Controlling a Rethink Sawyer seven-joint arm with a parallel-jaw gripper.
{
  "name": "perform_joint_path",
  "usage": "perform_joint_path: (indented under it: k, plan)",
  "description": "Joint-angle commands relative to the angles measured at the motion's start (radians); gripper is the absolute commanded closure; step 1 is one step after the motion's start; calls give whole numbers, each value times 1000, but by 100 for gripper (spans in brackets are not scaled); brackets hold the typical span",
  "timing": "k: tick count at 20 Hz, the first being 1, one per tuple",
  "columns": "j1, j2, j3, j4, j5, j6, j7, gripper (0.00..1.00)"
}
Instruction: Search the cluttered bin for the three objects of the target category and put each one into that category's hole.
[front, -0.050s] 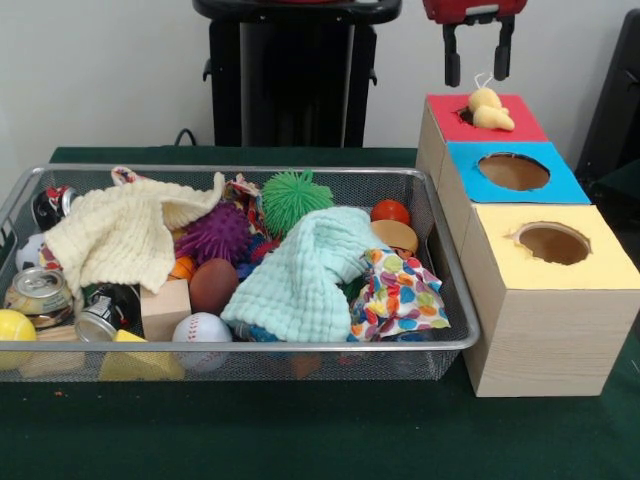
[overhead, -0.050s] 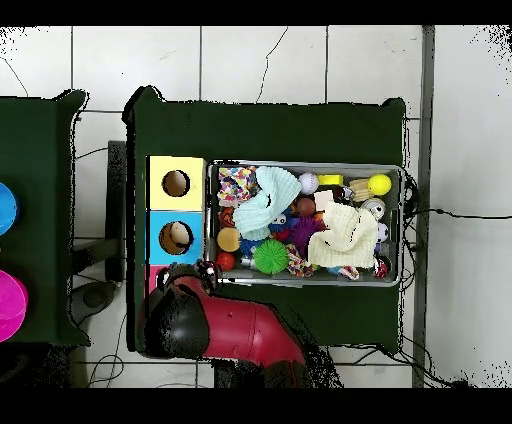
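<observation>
My gripper (front, -0.050s: 476, 78) hangs open just above the red-topped box (front, -0.050s: 525, 120), with nothing between its fingers. Directly under it a small yellow plush toy (front, -0.050s: 490, 108) rests on the red top, at the spot where that box's hole is; the hole itself is mostly hidden by the toy. The wire bin (front, -0.050s: 300, 347) to the left holds a jumble: a pale yellow cloth (front, -0.050s: 120, 235), a mint cloth (front, -0.050s: 300, 275), a spotted cloth (front, -0.050s: 400, 295), a green spiky ball (front, -0.050s: 296, 197), a purple spiky ball (front, -0.050s: 215, 233), a baseball (front, -0.050s: 202, 328) and drink cans (front, -0.050s: 40, 293). In the overhead view the arm (overhead, -0.050s: 230, 335) covers the red box.
A blue-topped box (front, -0.050s: 565, 185) and a yellow-topped box (front, -0.050s: 600, 265) stand in a row in front of the red one, each with an open round hole. The bin (overhead, -0.050s: 305, 165) lies right beside the boxes (overhead, -0.050s: 176, 210). A wooden block (front, -0.050s: 165, 305) and a brown egg (front, -0.050s: 212, 285) lie among the clutter.
</observation>
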Motion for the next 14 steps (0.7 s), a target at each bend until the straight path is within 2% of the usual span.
perform_joint_path:
  k: [1,7,8,14]
  plan:
    - [12,2,-6,83,85,-44,318,0]
    - [19,2,-6,105,117,-52,309,0]
    - [21,3,-5,109,126,-54,303,100]
    - [36,4,1,140,149,-79,321,100]
